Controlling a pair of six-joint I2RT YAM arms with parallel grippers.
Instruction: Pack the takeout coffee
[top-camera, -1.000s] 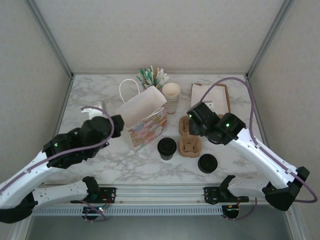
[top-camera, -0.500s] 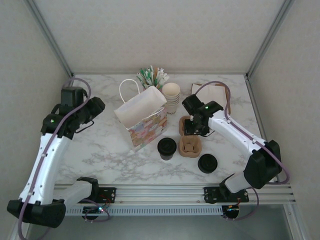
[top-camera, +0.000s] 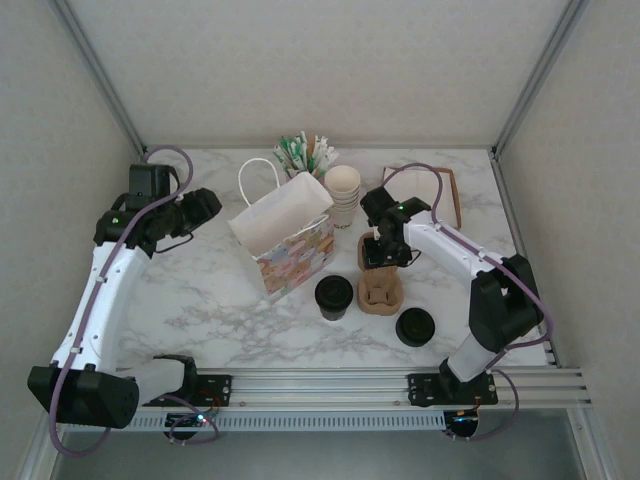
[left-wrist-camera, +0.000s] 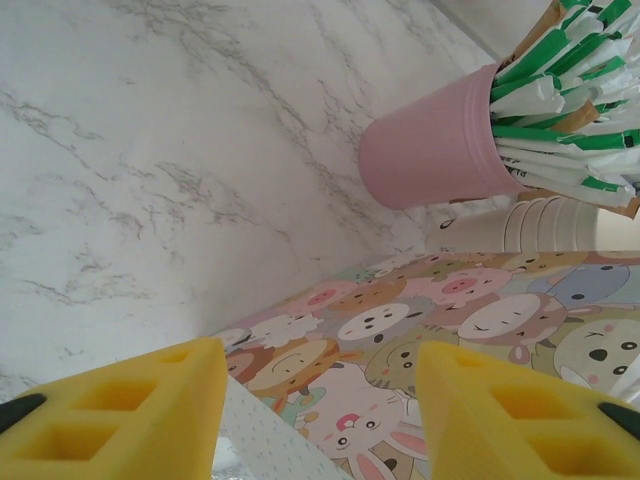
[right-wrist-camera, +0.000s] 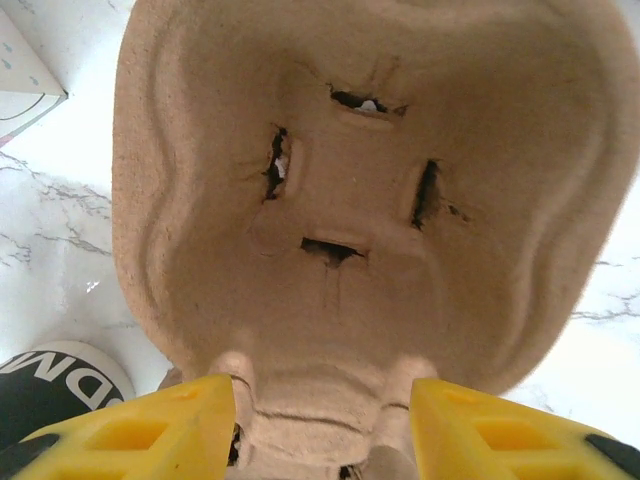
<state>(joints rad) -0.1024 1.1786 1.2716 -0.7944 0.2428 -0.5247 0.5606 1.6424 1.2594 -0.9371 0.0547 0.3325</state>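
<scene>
Right now the marble worktop (top-camera: 200, 300) carries everything. The cartoon-printed paper bag (top-camera: 290, 245) stands at its centre with its mouth open, presumably ready to take the order. Just to its right lies the pulp cup carrier (top-camera: 381, 290). The right gripper (right-wrist-camera: 322, 420) hangs over 1 end of it, jaws spread wide on either side and gripping nothing; I'd guess it means to lift or square it. The takeout coffee (top-camera: 333, 296) sits upright on the worktop between bag and carrier, untouched. The left gripper (left-wrist-camera: 320, 400) hovers beside the bag, jaws wide and empty, likely to steady it.
</scene>
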